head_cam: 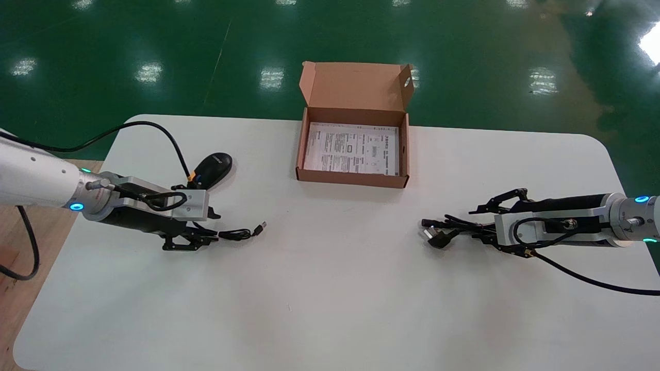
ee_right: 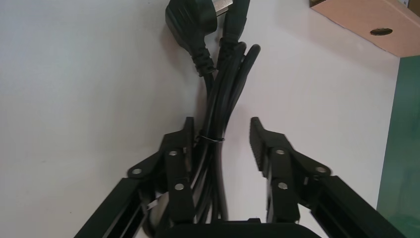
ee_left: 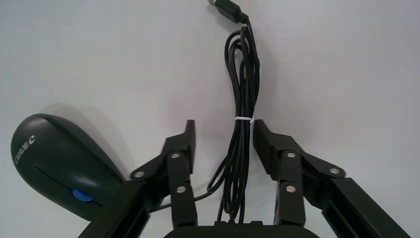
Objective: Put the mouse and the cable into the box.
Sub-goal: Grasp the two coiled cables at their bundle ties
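Left claw (ee_left: 223, 128) low over the tabletop (head_cam: 330, 288) on the left side, released, fingers spread either side of the tied mouse cord (ee_left: 242, 89), black mouse (head_cam: 214, 166) just beside it. Right claw (ee_right: 221, 125) low on the right side, likewise released, straddling the bundled black cable (ee_right: 223, 74), bundle lying against one finger, plug end pointing toward the tabletop's middle. Open cardboard box (head_cam: 352, 178) at the far edge between the two, lid up, printed sheet (head_cam: 353, 149) inside; mouse and cable both outside it.
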### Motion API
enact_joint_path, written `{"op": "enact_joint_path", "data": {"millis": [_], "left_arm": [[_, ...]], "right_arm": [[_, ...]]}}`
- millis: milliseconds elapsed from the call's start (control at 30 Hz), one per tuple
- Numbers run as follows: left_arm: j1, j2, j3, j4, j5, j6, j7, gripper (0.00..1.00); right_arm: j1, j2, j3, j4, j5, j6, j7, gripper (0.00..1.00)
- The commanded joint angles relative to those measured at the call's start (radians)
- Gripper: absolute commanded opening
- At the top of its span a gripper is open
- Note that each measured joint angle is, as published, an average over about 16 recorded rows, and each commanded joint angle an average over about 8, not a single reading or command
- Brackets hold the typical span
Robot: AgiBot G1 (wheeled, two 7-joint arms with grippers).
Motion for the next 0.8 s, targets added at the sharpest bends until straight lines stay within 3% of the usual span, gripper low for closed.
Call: {"op": "enact_joint_path", "data": {"millis": [33, 600, 800], "left_arm": [[0.0, 0.0, 0.0, 0.0, 0.0, 0.0, 0.0, 0.0], [-0.004, -0.002, -0.005, -0.001, -0.007, -0.001, -0.005, 0.0], [-0.071, -0.028, -0.057, -0.027, -0.077, -0.032, -0.029, 0.0]], "right_arm": [[0.0, 0.0, 0.0, 0.0, 0.0, 0.0, 0.0, 0.0], [0.0, 0.001, 0.0, 0.002, 0.0, -0.001, -0.001, 0.0], [0.047, 0.021, 0.012, 0.019, 0.017, -0.036, 0.017, 0.0]]}}
